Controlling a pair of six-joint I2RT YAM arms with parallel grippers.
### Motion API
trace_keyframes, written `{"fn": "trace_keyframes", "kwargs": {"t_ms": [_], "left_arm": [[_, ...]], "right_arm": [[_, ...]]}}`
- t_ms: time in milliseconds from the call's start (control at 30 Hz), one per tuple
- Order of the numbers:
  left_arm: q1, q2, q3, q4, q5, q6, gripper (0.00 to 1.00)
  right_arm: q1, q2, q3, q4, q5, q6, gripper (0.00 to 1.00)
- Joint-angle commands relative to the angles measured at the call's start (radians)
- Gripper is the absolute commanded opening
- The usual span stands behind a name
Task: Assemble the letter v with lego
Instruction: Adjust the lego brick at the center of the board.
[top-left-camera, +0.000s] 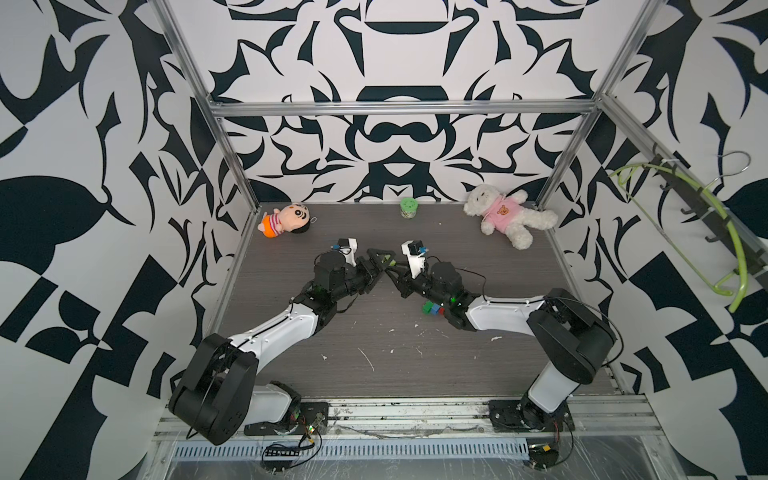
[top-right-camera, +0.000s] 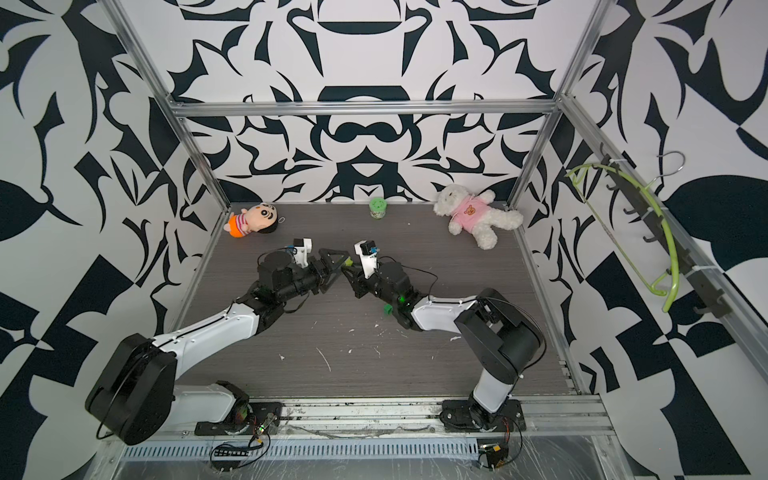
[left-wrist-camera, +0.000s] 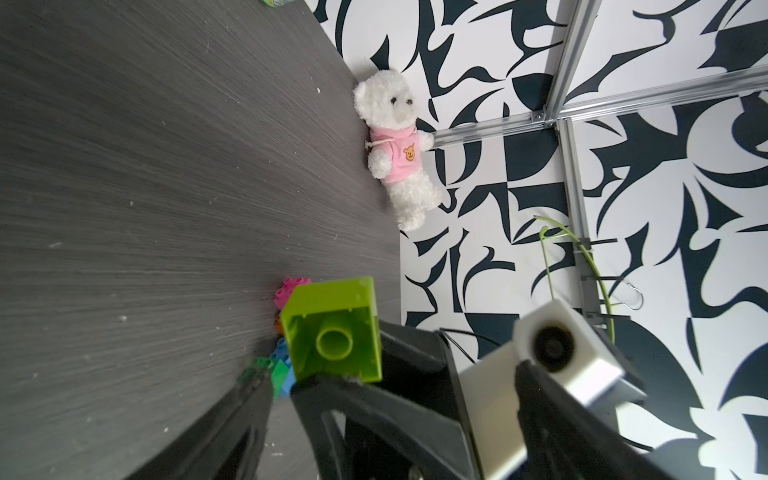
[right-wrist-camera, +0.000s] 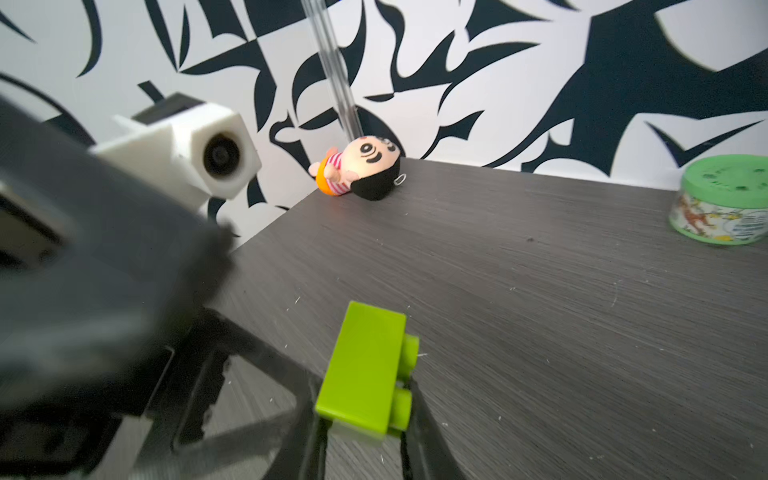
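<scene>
Assembly looks unfinished: lime brick (right-wrist-camera: 365, 357) hangs mid-table, pinched by right gripper (right-wrist-camera: 363, 415); left gripper (top-left-camera: 388, 264) stands spread beside it. Other bricks (top-left-camera: 434, 308) cluster at 5 o'clock from it; joined or loose is unclear.

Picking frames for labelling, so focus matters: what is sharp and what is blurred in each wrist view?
Right wrist view: lime brick sharp, left wrist camera and dark left arm smeared. Left wrist view: brick and teddy bear sharp, right wrist camera soft.
</scene>
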Motion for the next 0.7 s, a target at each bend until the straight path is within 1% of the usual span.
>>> {"fn": "trace_keyframes", "kwargs": {"t_ms": [0, 67, 100, 133, 167, 200, 267, 300, 333, 400, 467, 500, 567, 667], "left_arm": [[0.062, -0.083, -0.017, -0.077, 0.088, 0.094, 1.00], [0.110, -0.132, 0.008, -0.223, 0.127, 0.218, 0.99], [0.126, -0.152, 0.026, -0.302, 0.127, 0.278, 0.99], [0.144, -0.172, 0.049, -0.408, 0.112, 0.338, 0.99], [0.164, -0.186, 0.074, -0.503, 0.092, 0.380, 0.99], [0.181, -0.192, 0.084, -0.547, 0.093, 0.412, 0.99], [0.216, -0.198, 0.085, -0.591, 0.098, 0.439, 1.00], [0.230, -0.194, 0.078, -0.592, 0.098, 0.438, 0.99], [0.239, -0.186, 0.074, -0.588, 0.104, 0.441, 0.99], [0.244, -0.162, 0.070, -0.587, 0.112, 0.446, 0.99], [0.244, -0.137, 0.068, -0.581, 0.120, 0.447, 1.00], [0.244, -0.128, 0.065, -0.576, 0.119, 0.446, 0.99], [0.244, -0.119, 0.059, -0.573, 0.111, 0.445, 0.99], [0.244, -0.121, 0.051, -0.582, 0.099, 0.459, 0.99]], "right_arm": [[-0.100, -0.064, 0.049, -0.104, -0.342, -0.124, 0.04], [-0.159, -0.092, 0.052, -0.226, -0.551, -0.306, 0.01], [-0.182, -0.102, 0.068, -0.316, -0.654, -0.402, 0.00], [-0.199, -0.115, 0.097, -0.456, -0.704, -0.520, 0.00], [-0.202, -0.124, 0.142, -0.658, -0.740, -0.686, 0.00], [-0.202, -0.123, 0.187, -0.847, -0.759, -0.895, 0.00], [-0.201, -0.093, 0.259, -1.088, -0.765, -1.196, 0.00], [-0.202, -0.067, 0.303, -1.180, -0.784, -1.299, 0.00], [-0.204, -0.036, 0.339, -1.200, -0.791, -1.325, 0.00], [-0.181, 0.032, 0.419, -1.297, -0.752, -1.435, 0.00], [-0.151, 0.113, 0.501, -1.332, -0.694, -1.452, 0.00], [-0.138, 0.143, 0.533, -1.353, -0.687, -1.466, 0.00], [-0.109, 0.192, 0.555, -1.355, -0.691, -1.484, 0.00], [-0.076, 0.223, 0.508, -1.280, -0.668, -1.481, 0.00]]}}
